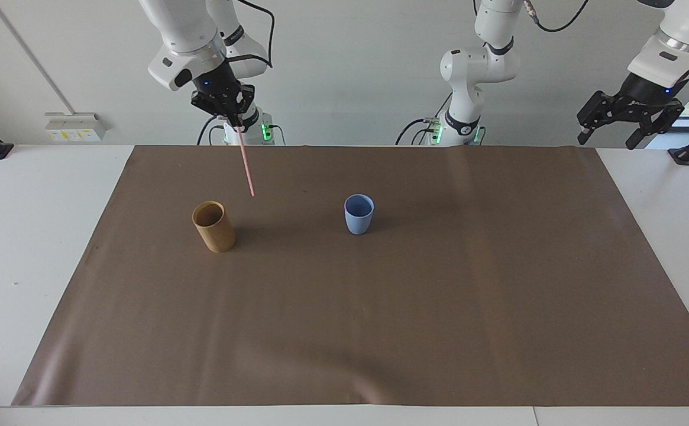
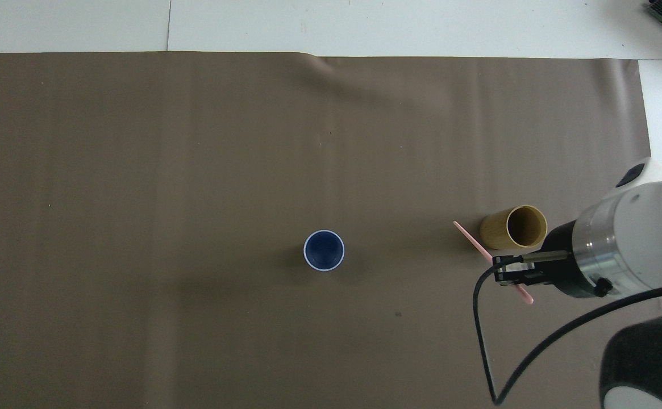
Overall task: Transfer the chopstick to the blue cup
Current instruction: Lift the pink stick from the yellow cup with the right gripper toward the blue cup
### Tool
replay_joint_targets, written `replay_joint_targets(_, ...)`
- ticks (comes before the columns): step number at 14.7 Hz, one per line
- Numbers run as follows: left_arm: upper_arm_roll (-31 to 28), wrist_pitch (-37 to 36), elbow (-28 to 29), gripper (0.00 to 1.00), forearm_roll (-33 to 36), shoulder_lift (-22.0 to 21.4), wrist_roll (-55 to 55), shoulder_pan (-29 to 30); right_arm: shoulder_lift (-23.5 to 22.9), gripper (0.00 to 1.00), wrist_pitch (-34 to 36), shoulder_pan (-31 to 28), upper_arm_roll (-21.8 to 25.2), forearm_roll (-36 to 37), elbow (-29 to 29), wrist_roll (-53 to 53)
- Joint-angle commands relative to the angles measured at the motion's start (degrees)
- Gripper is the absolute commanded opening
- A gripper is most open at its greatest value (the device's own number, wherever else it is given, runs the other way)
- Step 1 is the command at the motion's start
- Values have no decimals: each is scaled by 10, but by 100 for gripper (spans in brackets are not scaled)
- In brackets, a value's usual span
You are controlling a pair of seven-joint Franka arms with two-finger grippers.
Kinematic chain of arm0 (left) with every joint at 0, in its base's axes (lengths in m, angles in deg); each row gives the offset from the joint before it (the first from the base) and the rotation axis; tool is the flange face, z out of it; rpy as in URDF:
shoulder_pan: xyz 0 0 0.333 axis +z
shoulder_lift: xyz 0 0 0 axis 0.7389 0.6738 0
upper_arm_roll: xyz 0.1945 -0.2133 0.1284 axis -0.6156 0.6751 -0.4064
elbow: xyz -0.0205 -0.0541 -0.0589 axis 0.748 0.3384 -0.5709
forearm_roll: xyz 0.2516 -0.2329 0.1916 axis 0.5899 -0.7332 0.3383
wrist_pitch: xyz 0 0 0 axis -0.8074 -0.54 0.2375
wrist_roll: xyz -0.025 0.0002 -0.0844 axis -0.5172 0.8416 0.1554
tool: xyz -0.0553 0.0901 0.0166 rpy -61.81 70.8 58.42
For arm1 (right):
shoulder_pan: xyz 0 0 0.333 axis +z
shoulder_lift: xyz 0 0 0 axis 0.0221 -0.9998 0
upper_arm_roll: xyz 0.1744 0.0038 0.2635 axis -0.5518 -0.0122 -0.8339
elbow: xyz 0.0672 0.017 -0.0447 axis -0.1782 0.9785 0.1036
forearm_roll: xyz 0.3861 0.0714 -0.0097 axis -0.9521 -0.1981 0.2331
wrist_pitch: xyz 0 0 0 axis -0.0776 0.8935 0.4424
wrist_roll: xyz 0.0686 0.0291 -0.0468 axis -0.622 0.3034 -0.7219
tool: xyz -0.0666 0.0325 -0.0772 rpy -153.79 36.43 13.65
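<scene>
- A brown mat [image 1: 379,307] covers most of the table; it looks like thin matt paper or vinyl, with soft ripples and creases.
- The table [image 1: 25,248] around it is smooth, white and matt.
- The blue cup [image 1: 358,214] looks like matt plastic, evenly coloured.
- The tan cup [image 1: 214,227] looks like wood or bamboo, with a dull satin finish.
- The chopstick [image 1: 246,167] is pale pink, smooth, plastic-looking.
- Both arms have glossy white shells and black joints; the right arm's wrist [image 2: 595,250] shows a brushed metal ring.
</scene>
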Motion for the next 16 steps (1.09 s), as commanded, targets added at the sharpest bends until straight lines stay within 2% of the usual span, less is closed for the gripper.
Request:
replay_joint_targets(1,-1,-15,-12,100,9,3,4,-2,-67,0,-29,40,-26,-6,-51,102)
replay_joint_targets(3,-1,-15,-11,100,9,3,4,-1,-106,0,-51,81,-27,0,-80,156)
replay_joint_targets(5,-1,-15,-11,100,9,3,4,-2,-127,0,-88,100,-28,-1,-85,187)
replay_joint_targets(8,-1,-15,-11,100,9,3,4,-2,-167,0,-144,162,-28,10,-85,256)
replay_joint_targets(12,-1,-15,-11,100,9,3,4,-2,-169,0,-147,176,-28,15,-84,264)
replay_joint_targets(16,-1,-15,-11,100,9,3,4,-2,-161,0,-114,183,-28,38,-82,267)
